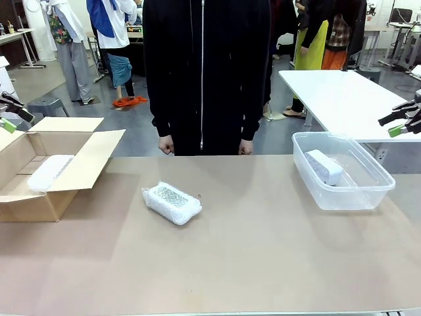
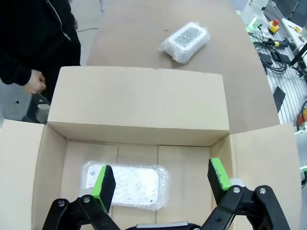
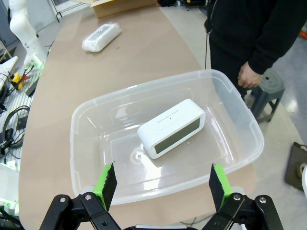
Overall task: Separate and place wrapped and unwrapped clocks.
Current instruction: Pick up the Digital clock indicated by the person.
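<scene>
One bubble-wrapped clock lies on the table left of centre, also in the left wrist view and the right wrist view. A second wrapped clock lies inside the cardboard box, seen from the front too. The bare white clock rests in the clear plastic bin at the right. My left gripper hangs open above the box, at the far left edge. My right gripper hangs open above the bin, at the far right.
A person in a black zip jacket stands at the far side, hands hanging at the table edge. The box's flaps stand open. A white table stands behind on the right. Cables lie beside my table.
</scene>
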{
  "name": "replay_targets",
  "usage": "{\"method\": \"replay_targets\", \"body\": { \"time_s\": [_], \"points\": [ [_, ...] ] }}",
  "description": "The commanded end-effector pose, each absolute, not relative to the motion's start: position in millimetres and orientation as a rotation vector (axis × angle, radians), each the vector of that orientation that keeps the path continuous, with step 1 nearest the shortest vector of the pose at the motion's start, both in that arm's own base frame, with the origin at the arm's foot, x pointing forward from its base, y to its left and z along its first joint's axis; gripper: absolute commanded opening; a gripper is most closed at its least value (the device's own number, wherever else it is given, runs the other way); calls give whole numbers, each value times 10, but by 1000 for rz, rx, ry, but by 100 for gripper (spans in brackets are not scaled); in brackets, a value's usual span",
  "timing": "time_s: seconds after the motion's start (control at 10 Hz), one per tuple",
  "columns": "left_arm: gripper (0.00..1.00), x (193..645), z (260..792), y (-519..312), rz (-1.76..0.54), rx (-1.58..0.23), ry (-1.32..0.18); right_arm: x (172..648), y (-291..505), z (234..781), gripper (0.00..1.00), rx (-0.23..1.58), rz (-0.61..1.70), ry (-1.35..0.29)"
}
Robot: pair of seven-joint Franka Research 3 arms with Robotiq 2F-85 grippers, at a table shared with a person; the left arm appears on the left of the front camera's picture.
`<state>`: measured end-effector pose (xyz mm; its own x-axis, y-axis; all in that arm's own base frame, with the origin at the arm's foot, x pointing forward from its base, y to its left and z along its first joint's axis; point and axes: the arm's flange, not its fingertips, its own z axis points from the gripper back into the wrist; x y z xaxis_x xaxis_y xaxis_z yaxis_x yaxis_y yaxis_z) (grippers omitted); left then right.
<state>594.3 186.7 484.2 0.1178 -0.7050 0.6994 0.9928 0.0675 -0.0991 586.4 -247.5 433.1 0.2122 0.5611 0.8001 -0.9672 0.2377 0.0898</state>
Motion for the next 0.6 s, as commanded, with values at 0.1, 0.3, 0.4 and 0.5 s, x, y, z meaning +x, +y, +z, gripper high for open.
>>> {"method": "replay_targets", "body": {
  "time_s": [0.1, 0.3, 0.4, 0.5],
  "points": [
    [100, 5993, 4889, 1837, -1265, -641, -616, 5865, -2462, 4331, 100, 682, 1183, -731],
    [100, 5979, 4910, 1842, -1238, -634, -614, 5865, -2462, 4331, 100, 682, 1183, -731],
    [100, 5977, 4937, 1838, -1231, -640, -618, 5865, -2462, 4331, 100, 682, 1183, -731],
    [100, 6016, 4899, 1890, -1269, -641, -592, 5865, -2462, 4331, 100, 682, 1183, -731]
  ]
}}
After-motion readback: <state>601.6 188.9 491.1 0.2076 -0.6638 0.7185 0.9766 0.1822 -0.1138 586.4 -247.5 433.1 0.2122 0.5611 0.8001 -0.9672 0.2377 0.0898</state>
